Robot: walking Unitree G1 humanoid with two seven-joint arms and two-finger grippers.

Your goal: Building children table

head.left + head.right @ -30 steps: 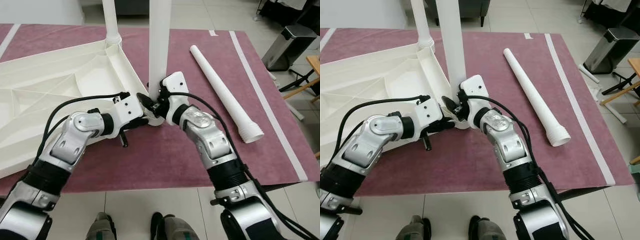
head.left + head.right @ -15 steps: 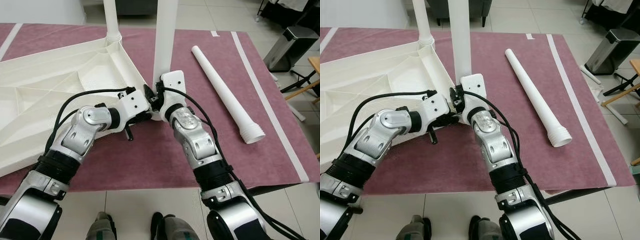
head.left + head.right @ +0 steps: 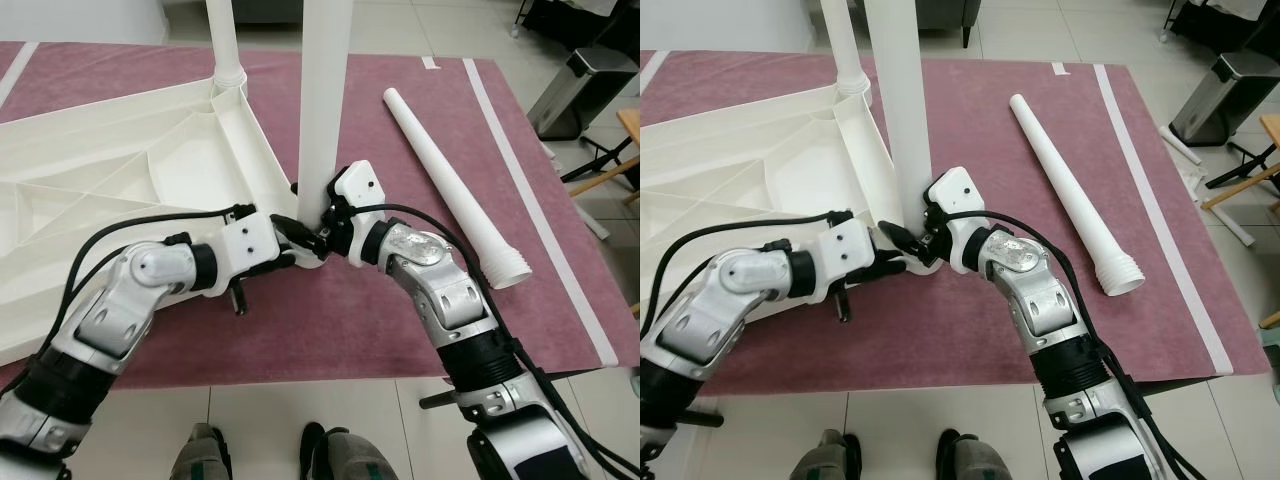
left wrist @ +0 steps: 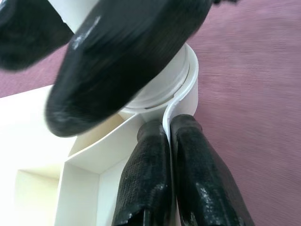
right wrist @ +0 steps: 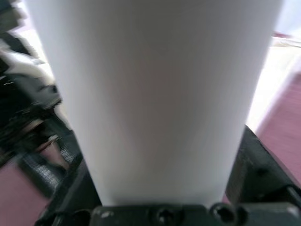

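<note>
A white tabletop [image 3: 110, 190] lies upside down on a maroon rug [image 3: 350, 320]. One white leg [image 3: 222, 40] stands in its far corner. A second leg [image 3: 322, 100] stands upright in the near corner socket [image 4: 186, 77]. My right gripper [image 3: 322, 215] is shut on this leg just above its base, and the leg [image 5: 155, 94] sits between its fingers [image 5: 256, 172]. My left gripper [image 4: 168, 123] is shut on the socket's thin rim, right beside the right gripper. A third leg [image 3: 450, 180] lies loose on the rug to the right.
A grey bin [image 3: 590, 85] and wooden furniture legs [image 3: 620, 170] stand on the tiles at the right. A white stripe [image 3: 530, 190] runs along the rug's right side. My feet [image 3: 270, 455] are at the rug's near edge.
My right forearm has swung outward to the right around the near leg's base, still holding it. The left arm has shifted a little sideways and stays at the corner socket.
</note>
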